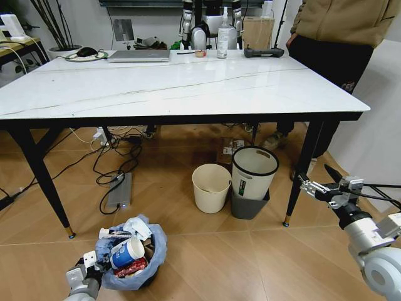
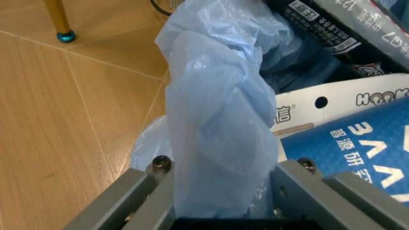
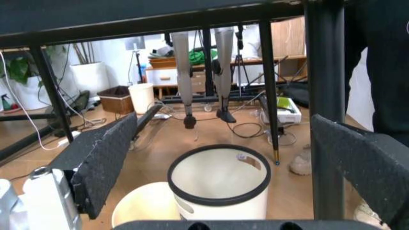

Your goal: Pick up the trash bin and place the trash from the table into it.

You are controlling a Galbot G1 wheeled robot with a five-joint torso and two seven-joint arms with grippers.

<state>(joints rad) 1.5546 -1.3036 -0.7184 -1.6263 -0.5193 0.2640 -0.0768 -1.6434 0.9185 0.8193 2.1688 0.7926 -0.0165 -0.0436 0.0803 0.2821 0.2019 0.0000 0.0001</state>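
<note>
Trash bin (image 1: pixel 136 263): small, dark, round, lined with a thin crinkly light-blue plastic bag (image 2: pixel 217 139) that billows over the rim. It sits on the floor (image 1: pixel 207 257), in front of the counter (image 1: pixel 175 88) and at the left gripper (image 1: pixel 94 266). In the left wrist view a twisted fold of the bag film runs straight up between the two grey metal jaws, which press on it from both sides; left jaws are clamped on the bag at the bin's rim.

Trash (image 1: pixel 128 248) is heaped in the bin just beyond those jaws: a blue-and-white paper cup (image 1: pixel 127 252) lying on its side, a crushed red can (image 1: pixel 133 268) beside it, crumpled white paper (image 1: pixel 139 227) on top. Close up, the cup's blue printed wall and a white carton piece with a punched hole lie right against the jaw on one side; a dark printed wrapper lies farther off behind them.

Right gripper (image 1: pixel 311 184) hangs low, beside the counter's front right leg, well apart from the trash bin. Its jaws stand wide apart, holding nothing; the pads are black and finely textured. Between and beyond them stands a white bin with a black rim (image 3: pixel 219 179), and a cream plastic bin (image 3: pixel 145 208) touches it.

Counter top is glossy white with faint grey veins, on thin black metal legs. At its far edge: a grey laptop (image 1: pixel 139 56) and a white spray bottle (image 1: pixel 223 34). Floor is light wood plank; cables and a power strip (image 1: pixel 119 190) lie under the counter.
</note>
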